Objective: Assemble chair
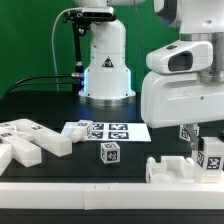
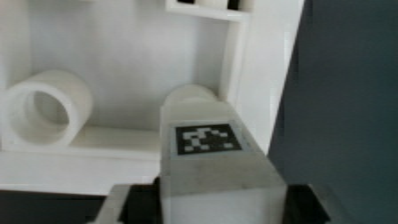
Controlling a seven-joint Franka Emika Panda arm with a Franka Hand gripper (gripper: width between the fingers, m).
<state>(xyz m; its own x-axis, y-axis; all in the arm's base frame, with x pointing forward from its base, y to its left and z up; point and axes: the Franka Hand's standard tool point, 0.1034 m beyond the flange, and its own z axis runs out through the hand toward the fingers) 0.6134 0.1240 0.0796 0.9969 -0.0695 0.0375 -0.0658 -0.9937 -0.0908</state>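
My gripper (image 1: pixel 203 148) is at the exterior view's right, low over the table, and is shut on a white chair piece (image 1: pixel 211 155) that bears black-and-white tags. In the wrist view the gripper (image 2: pixel 222 207) clamps this piece (image 2: pixel 214 150), whose tag faces the camera, with dark fingers (image 2: pixel 135 205) on either side. Just under it is a white blocky chair part (image 1: pixel 172 170). That part shows a round hole (image 2: pixel 48 106) and a raised wall (image 2: pixel 222 55). Other loose white chair parts (image 1: pixel 28 142) lie at the exterior view's left.
The marker board (image 1: pixel 106 129) lies flat mid-table, with a small tagged cube (image 1: pixel 109 152) in front of it. The arm's white base (image 1: pixel 105 60) stands at the back against a green backdrop. A white ledge (image 1: pixel 80 190) runs along the table's front edge.
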